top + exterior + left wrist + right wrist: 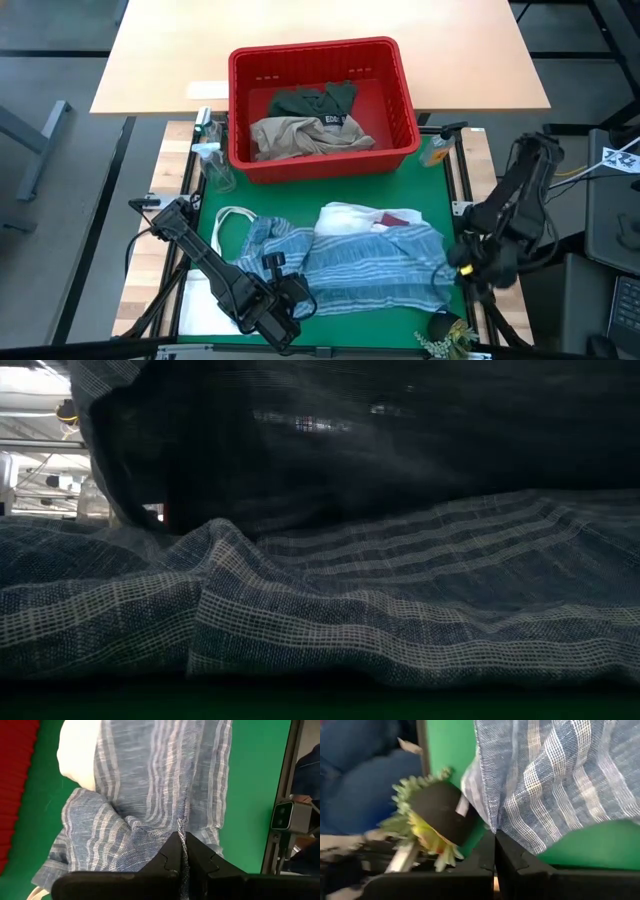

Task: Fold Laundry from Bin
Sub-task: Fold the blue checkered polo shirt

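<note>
Striped cloth [350,262] spread across lower centre of the green mat [440,190], left gripper [180,851] pinching its edge (wrist view only), right gripper [494,845] pinching its corner beside a potted succulent [427,820], red bin [322,105] upper centre holding tan and dark green garments, low view filled with cloth

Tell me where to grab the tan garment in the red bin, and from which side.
Judging by the high view, grip the tan garment at its bunched folds near the middle, coming straight down from above. It lies crumpled on the floor of the red bin, whose walls block any sideways approach, and the raised wrinkles give a claw something to pinch. Stay clear of the dark green garment beside it.
</note>
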`<action>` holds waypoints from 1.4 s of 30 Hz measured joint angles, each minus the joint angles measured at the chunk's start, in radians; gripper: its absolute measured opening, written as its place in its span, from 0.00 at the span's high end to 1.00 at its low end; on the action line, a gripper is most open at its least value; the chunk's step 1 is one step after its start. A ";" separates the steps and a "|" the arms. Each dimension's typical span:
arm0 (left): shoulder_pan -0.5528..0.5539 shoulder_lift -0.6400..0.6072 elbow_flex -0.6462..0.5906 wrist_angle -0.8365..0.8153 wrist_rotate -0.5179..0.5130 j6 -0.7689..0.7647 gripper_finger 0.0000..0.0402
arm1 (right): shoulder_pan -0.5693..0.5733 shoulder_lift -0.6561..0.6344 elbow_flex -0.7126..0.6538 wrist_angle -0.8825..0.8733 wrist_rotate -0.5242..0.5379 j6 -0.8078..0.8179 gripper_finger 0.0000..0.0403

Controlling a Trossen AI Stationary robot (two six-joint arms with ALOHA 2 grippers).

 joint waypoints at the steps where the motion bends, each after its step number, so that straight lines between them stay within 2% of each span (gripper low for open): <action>1: 0.000 0.000 0.000 0.002 0.000 0.000 1.00 | 0.015 0.029 0.000 0.000 0.002 0.004 1.00; 6: 0.001 0.000 0.000 0.017 0.009 0.000 1.00 | 0.045 0.163 0.000 0.001 -0.003 0.006 1.00; 11: 0.001 0.000 0.000 0.022 0.058 0.000 0.96 | 0.044 0.236 0.000 0.000 -0.026 0.005 1.00; 19: -0.003 0.043 0.001 0.026 0.153 0.001 0.91 | 0.044 0.252 0.000 0.005 -0.039 0.004 1.00; 27: 0.002 0.075 0.001 0.029 0.167 -0.033 0.83 | 0.044 0.252 0.000 0.065 -0.041 0.003 0.99; 32: 0.006 0.074 0.001 0.026 0.164 -0.123 0.74 | 0.044 0.252 0.000 0.077 -0.041 0.003 0.87; 37: -0.001 0.074 0.001 0.026 0.163 -0.129 0.67 | 0.044 0.252 0.000 0.075 -0.050 0.003 0.73; 42: 0.004 0.074 0.001 0.033 0.151 -0.120 0.66 | 0.022 0.251 0.005 0.069 -0.201 0.002 0.68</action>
